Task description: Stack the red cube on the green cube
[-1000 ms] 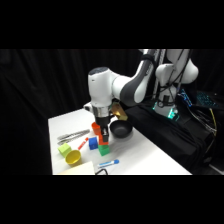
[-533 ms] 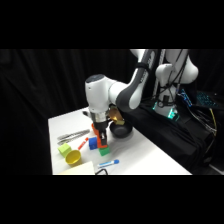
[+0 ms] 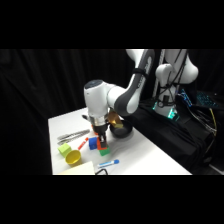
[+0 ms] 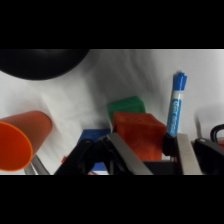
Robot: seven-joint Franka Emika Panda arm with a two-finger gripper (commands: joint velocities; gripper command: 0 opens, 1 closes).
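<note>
Now pincer [image 4: 145, 156] clamped on red cube [image 4: 139, 134], green cube [image 4: 127, 107] just beyond, blue marker [image 4: 176, 105] beside.

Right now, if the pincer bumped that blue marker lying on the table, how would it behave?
The blue marker looks round-bodied and lies flat, so it would probably roll or spin rather than tip. It looks slim and stiff, likely light, so a nudge could send it skidding across the smooth white table.

On the white worktop [image 3: 145, 150] lie metal tongs [image 3: 72, 134], a lime block [image 3: 64, 149], a yellow cup [image 3: 73, 157], a blue cube [image 3: 93, 143], a blue marker [image 4: 175, 111] and a black bowl [image 3: 121, 131]. In the wrist view an orange cup [image 4: 22, 137] lies on its side.
</note>
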